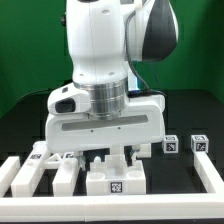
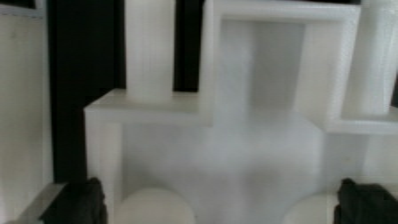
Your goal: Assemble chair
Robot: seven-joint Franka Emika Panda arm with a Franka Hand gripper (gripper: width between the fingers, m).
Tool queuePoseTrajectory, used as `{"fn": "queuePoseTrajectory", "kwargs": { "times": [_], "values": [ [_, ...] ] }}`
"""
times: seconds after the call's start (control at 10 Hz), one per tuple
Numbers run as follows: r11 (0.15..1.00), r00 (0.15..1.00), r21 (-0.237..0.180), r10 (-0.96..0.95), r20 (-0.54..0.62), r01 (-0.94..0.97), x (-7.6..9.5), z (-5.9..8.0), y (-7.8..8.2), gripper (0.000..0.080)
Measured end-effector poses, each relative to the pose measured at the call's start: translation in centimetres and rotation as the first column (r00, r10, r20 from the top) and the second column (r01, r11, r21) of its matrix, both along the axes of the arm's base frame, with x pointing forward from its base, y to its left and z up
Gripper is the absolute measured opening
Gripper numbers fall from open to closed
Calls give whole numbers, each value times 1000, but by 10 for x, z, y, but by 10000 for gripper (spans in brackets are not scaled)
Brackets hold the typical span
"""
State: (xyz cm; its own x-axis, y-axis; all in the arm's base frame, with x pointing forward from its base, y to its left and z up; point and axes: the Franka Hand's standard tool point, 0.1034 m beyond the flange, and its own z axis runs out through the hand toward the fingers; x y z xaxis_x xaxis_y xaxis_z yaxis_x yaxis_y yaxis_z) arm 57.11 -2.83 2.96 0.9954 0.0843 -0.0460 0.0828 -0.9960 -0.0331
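Note:
In the exterior view my gripper (image 1: 108,153) is down low at the table, among the white chair parts. A white blocky part with a square tag (image 1: 115,182) lies just in front of it. Two small tagged cubes (image 1: 171,146) (image 1: 198,143) stand at the exterior view's right, and more tagged white parts (image 1: 42,156) lie at the left. In the wrist view a large white chair part (image 2: 231,140) fills the picture very close up. The dark fingertips (image 2: 80,205) stand far apart at its two sides. The gripper (image 2: 222,208) is open around this part.
Low white border rails run along the exterior view's left (image 1: 20,176) and right (image 1: 207,172). The table is black, with a green backdrop behind. The arm's big white body hides the middle of the table.

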Motion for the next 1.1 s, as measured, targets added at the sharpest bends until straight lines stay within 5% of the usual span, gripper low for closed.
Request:
{"fn": "queuePoseTrajectory", "kwargs": {
  "times": [1.0,1.1],
  "values": [
    [999,999,-11,37,24,-37,0,-5,-9,649],
    [999,999,-11,38,22,-37,0,-5,-9,522]
  ]
}}
